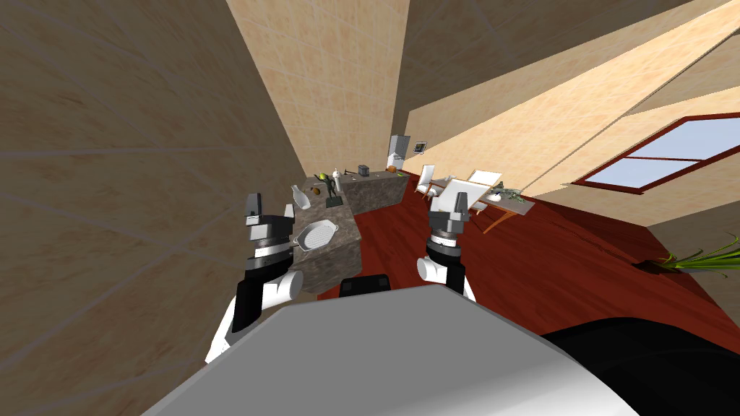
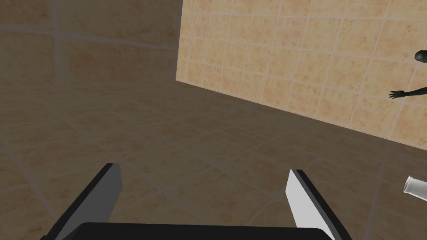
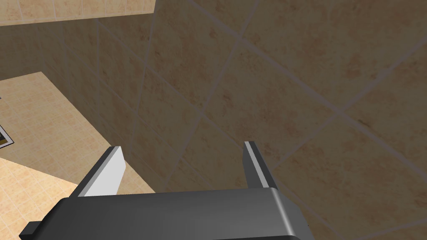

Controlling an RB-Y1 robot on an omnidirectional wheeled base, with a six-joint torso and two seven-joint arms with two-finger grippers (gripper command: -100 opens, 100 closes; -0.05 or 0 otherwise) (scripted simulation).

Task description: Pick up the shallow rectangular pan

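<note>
You have the white, shallow rectangular pan (image 1: 316, 235) lying untouched on the mottled brown stone counter (image 1: 334, 263). Just beside the pan, your left gripper (image 2: 204, 168) is spread wide and empty. The right gripper (image 3: 183, 146), farther from the pan, is the same. The reach, grasp and lift all remain.

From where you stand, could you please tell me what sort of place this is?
Most likely a kitchen with a dining corner in a house: a mottled brown counter carries a white pan and a white jug, the walls are tiled, and a table with white chairs stands nearby.
</note>
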